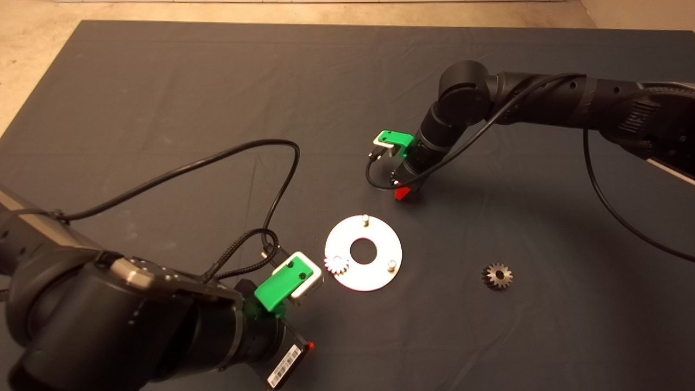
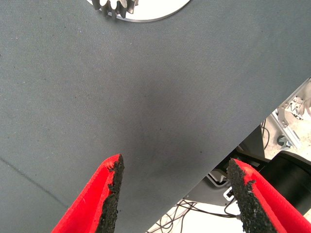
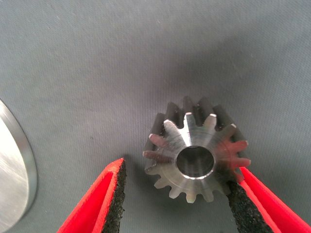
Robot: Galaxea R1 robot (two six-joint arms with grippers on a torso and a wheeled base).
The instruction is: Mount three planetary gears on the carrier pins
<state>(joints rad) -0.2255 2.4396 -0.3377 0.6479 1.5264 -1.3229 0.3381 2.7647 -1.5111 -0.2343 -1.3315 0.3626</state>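
Note:
The silver carrier plate lies mid-mat with two bare carrier pins. One planetary gear sits on the plate's left pin; it also shows in the left wrist view. A second gear lies loose on the mat to the right. My right gripper is just behind the plate, open, its fingers astride a third gear lying flat on the mat. That gear is hidden in the head view. My left gripper is open and empty near the front, left of the plate.
The plate's edge shows beside the right gripper. The mat's front edge is close to my left gripper, with equipment and cables on the floor beyond. Black cables loop over the mat from both wrists.

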